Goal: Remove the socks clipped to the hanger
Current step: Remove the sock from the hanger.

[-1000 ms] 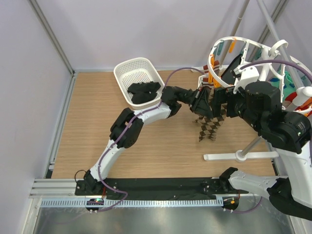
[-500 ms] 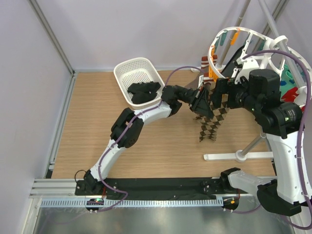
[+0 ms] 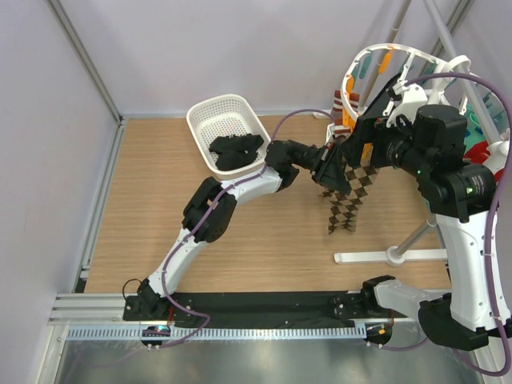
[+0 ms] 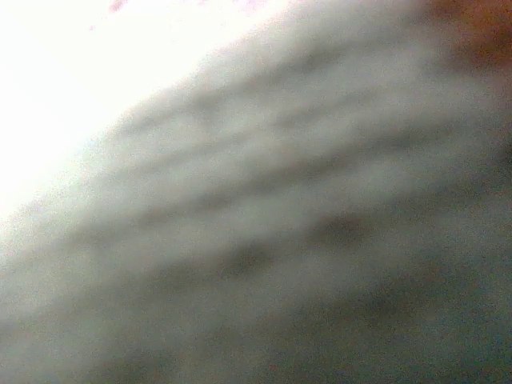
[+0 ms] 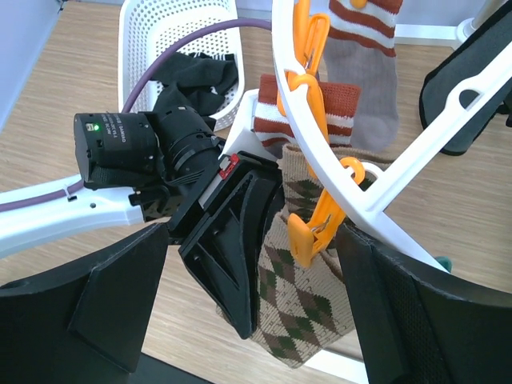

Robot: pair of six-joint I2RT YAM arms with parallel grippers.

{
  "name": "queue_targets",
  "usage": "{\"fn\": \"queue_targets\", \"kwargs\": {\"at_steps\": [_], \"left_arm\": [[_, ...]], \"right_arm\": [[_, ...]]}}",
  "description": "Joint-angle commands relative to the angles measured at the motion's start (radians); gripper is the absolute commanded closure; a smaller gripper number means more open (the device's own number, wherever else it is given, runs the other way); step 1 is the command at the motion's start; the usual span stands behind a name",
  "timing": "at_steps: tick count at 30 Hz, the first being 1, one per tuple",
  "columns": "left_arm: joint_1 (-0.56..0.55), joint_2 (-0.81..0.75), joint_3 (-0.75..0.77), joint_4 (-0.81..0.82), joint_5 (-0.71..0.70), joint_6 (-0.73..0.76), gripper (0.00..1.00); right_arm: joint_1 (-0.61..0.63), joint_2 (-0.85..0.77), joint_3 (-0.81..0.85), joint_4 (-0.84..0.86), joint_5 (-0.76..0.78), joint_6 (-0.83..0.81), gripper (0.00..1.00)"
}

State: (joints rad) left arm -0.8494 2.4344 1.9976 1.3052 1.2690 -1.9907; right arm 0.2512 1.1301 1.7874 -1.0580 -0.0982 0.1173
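The left gripper (image 3: pixel 333 170) is clenched on the upper left edge of the diamond-checked sock (image 5: pixel 308 296). This sock hangs from an orange peg (image 5: pixel 316 228) at the rim of the hanger (image 5: pixel 400 188). The right gripper (image 5: pixel 256 240) is released wide, with one finger at each side of the peg and not touching it. The lower end of the sock hangs free.

You have matt knitted cloth in the diamond-checked sock (image 5: pixel 308 320) between the right fingers (image 5: pixel 120 296), smooth glossy plastic on orange peg (image 5: pixel 316 228) and white hanger (image 5: pixel 384 200) above, matt black plastic on the left gripper (image 5: pixel 240 240), and wood-grain tabletop (image 5: pixel 80 104) beyond.
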Motion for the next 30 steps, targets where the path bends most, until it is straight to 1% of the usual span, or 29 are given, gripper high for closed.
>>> {"fn": "queue_targets", "kwargs": {"at_steps": [1,5,9,15,18,21,25,30], "left_arm": [[-0.008,0.002,0.035,0.241,0.021,-0.092,1.0],[-0.008,0.009,0.046,0.241,0.026,-0.094,1.0],[-0.007,0.018,0.063,0.241,0.035,-0.103,1.0],[-0.005,0.015,0.075,0.241,0.038,-0.099,1.0],[-0.007,0.02,0.086,0.241,0.035,-0.1,1.0],[-0.007,0.022,0.087,0.241,0.036,-0.106,1.0],[-0.005,0.02,0.086,0.241,0.036,-0.106,1.0],[-0.007,0.02,0.089,0.241,0.056,-0.106,1.0]], "right_arm": [[-0.01,0.01,0.004,0.072,0.057,0.01,0.06],[-0.009,0.008,-0.014,0.07,0.083,0.033,0.06],[-0.009,-0.016,-0.075,0.105,0.089,0.062,0.06],[-0.009,-0.081,-0.158,0.202,0.092,0.099,0.07],[-0.009,-0.107,-0.226,0.262,0.095,0.12,0.06],[-0.009,-0.124,-0.25,0.292,0.091,0.133,0.07],[-0.009,-0.127,-0.279,0.345,0.095,0.157,0.1],[-0.01,-0.138,-0.296,0.382,0.08,0.142,0.15]]}}
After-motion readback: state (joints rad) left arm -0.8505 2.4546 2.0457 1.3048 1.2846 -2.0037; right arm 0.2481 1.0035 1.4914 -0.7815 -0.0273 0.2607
